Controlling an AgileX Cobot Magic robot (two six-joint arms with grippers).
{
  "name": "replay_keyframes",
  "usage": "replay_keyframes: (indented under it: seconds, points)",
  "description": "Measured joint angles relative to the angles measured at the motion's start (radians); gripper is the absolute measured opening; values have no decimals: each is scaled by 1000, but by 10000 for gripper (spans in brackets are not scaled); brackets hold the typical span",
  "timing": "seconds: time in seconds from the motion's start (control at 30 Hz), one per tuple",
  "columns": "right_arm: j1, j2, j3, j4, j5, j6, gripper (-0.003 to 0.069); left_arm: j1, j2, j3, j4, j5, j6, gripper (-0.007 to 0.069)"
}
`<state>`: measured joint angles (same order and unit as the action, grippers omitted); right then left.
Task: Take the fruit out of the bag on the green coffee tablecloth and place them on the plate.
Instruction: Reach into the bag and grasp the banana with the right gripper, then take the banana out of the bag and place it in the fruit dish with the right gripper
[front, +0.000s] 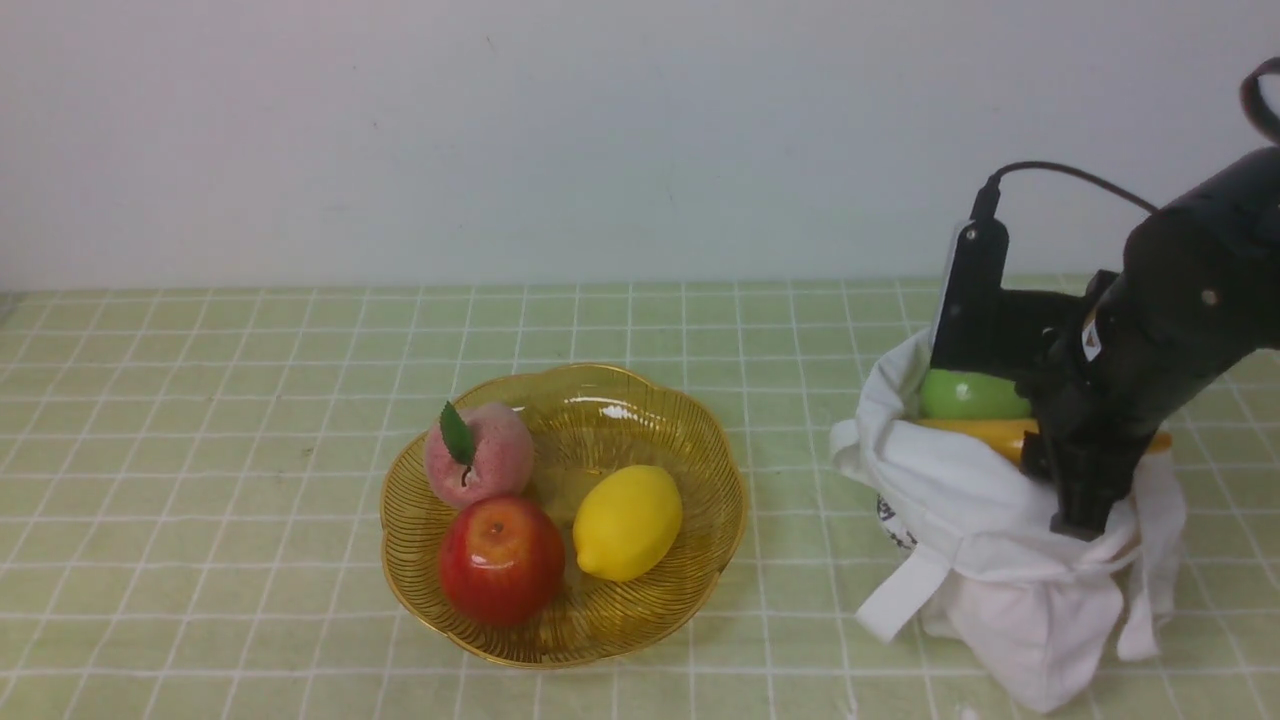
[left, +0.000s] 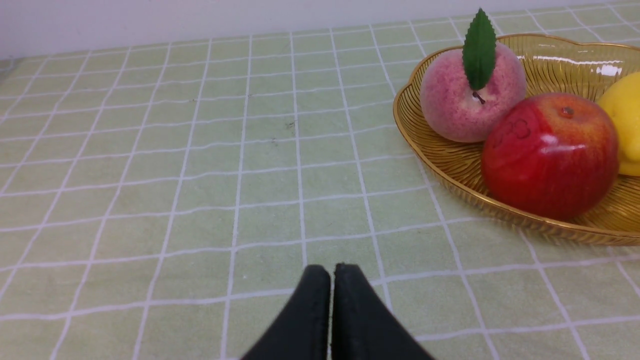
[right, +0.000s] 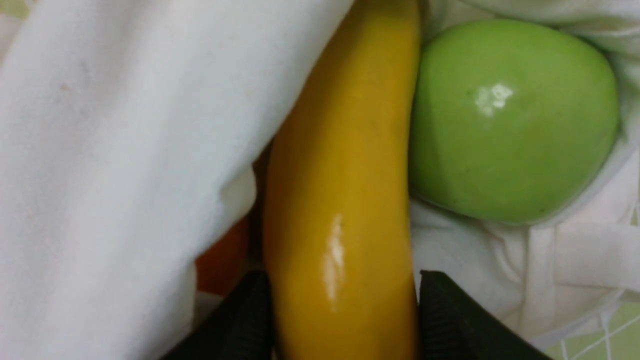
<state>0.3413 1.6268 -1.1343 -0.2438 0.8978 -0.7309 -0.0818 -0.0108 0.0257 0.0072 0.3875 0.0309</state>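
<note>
1. Right wrist view: we see the right gripper (right: 345, 295) closed on the banana (right: 340, 175), a finger against each side, jaws held apart by its width. We count one banana and one green apple (right: 515, 120) in the bag (right: 125, 150), plus part of one orange-red thing (right: 222, 260).
2. Left wrist view: we see the left gripper (left: 332, 272) empty, tips together.
3. Front view: we cannot read the bag's black print (front: 893, 522) or the arm's sticker (front: 1091, 336). We count one peach (front: 480, 455), one red apple (front: 502, 562) and one lemon (front: 628, 522) on the plate (front: 590, 620).
</note>
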Motion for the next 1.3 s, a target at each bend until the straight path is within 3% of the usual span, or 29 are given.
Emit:
replay_keyframes:
  seconds: [0.57, 0.67, 0.77, 0.8, 0.83, 0.93, 1.1, 1.3]
  points:
    - [0, -306, 0, 23, 89, 107, 346, 0, 0, 0, 0, 0, 0, -8]
    - [0, -369, 0, 176, 68, 147, 346, 0, 0, 0, 0, 0, 0, -8]
    - [1, -385, 0, 406, 48, 152, 346, 0, 0, 0, 0, 0, 0, -8]
    - [2, -384, 0, 422, 46, 152, 346, 0, 0, 0, 0, 0, 0, -8]
    - [18, -367, 0, 585, 38, 152, 346, 0, 0, 0, 0, 0, 0, -8]
    - [54, -325, 0, 735, 12, 152, 346, 0, 0, 0, 0, 0, 0, -8]
    - [171, -202, 0, 845, -90, 161, 346, 0, 0, 0, 0, 0, 0, -8]
    - [243, -56, 0, 863, -303, 215, 346, 0, 0, 0, 0, 0, 0, -8]
